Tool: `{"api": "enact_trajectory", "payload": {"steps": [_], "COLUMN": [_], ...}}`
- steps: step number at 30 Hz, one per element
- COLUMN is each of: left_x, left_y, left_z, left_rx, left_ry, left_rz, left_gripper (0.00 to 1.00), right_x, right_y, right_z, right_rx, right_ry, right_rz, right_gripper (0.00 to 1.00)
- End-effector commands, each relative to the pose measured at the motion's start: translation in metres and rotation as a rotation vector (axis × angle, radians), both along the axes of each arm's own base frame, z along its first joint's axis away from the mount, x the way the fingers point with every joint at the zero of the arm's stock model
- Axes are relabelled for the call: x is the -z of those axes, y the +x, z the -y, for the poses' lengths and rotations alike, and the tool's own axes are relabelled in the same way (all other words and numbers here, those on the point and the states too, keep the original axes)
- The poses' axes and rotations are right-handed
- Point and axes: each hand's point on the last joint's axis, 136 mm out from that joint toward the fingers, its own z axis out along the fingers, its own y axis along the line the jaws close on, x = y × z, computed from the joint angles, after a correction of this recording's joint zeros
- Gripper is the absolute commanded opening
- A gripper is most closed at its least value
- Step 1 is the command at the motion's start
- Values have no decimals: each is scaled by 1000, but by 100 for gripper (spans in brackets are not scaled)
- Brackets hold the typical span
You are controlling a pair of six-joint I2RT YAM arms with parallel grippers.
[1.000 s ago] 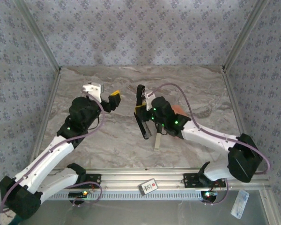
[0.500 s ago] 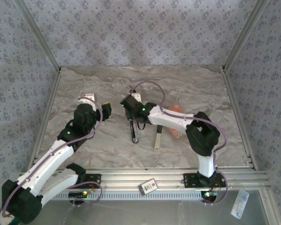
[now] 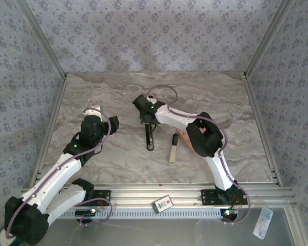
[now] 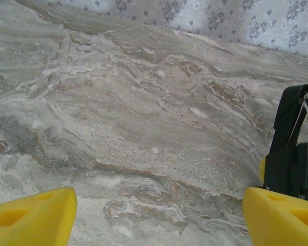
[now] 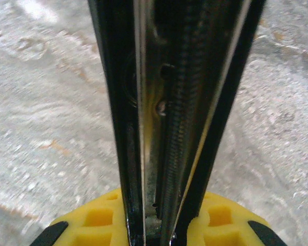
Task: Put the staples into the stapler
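1. Near the middle of the counter point(image 3: 118, 159), the right tool point(image 3: 146, 114) is pressed together on the far end of the black stapler point(image 3: 149, 134).
2. Its yellow pads point(image 5: 102, 220) pinch the stapler by its two long sides, and the open channel point(image 5: 164, 77) faces the wrist camera.
3. The left tool point(image 3: 111, 123) is spread wide, holds nothing, and hangs to the left, apart from the stapler.
4. A pale narrow thing with a black handle lies flat just right of the stapler.
5. I judge the stapler stiff and smooth, so it may turn in the grip.
6. The thing with the black handle looks light and stiff; take it gently by its long edges, near the middle.
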Motion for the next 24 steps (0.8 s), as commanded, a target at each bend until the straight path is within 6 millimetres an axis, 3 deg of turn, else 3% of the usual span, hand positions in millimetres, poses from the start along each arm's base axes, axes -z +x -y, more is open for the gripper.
{"api": "enact_trajectory", "payload": {"steps": [1,5,8,15,20,24], "left_x": [8,16,23,33,39,45], "left_y": [3,8,12,19,19,18], "left_z": [2,5,6,10,5,-2], "left_rx": [2,8,11,13,1,-17], "left_ry": [-19,-18,-16,-21,-15,-25], "left_rz": [-13,-34,-53,-83,-100,-110], "left_gripper": [84,84,84,84,85,85], "right_x": [-6,3,6,-4,-21,-19], "right_y": [13,20,24,30,29,13], "right_z": [1,0,-2,-13,-15,-12], "right_rx": [54,75,82,60,48,21], "right_ry": [28,57,69,111,121,97], "right_rz": [2,-19,-22,-18,-7,-57], "right_gripper": [1,9,21,43,51,52]}}
